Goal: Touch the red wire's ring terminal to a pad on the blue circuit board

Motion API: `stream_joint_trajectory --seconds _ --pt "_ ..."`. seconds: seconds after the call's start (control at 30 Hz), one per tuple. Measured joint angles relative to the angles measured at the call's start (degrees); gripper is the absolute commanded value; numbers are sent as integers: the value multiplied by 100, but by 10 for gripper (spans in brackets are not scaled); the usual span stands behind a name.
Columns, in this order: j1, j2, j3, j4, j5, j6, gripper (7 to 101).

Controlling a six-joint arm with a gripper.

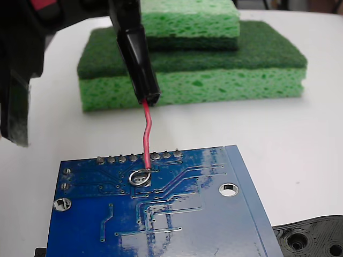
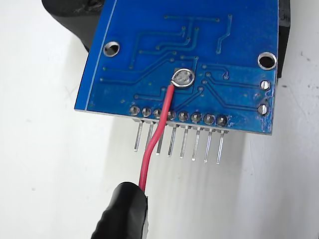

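Observation:
The blue circuit board (image 1: 187, 225) lies flat at the front of the fixed view and fills the top of the wrist view (image 2: 149, 30). The red wire (image 1: 146, 134) drops from a black gripper finger onto the board. Its ring terminal (image 1: 140, 177) rests on the silvery pad (image 2: 183, 78) just behind the row of solder bumps, and the ring (image 2: 182, 77) covers most of the pad. The gripper (image 1: 124, 13) shows only as a dark shape at the top edge of the fixed view, open, with the wire fixed to the tip of one finger. Its other finger is out of the wrist view.
Two stacked green sponges (image 1: 214, 53) stand behind the board. A black plastic piece with holes (image 1: 311, 238) lies at the board's right front corner. Metal header pins (image 2: 179, 142) stick out from the board's edge over the white table. A dark arm part (image 1: 16, 69) looms at left.

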Motion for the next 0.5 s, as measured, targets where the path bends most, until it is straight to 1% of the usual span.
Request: stream_joint_trajectory --seconds 0.5 --pt "0 44 -18 62 0 0 1003"
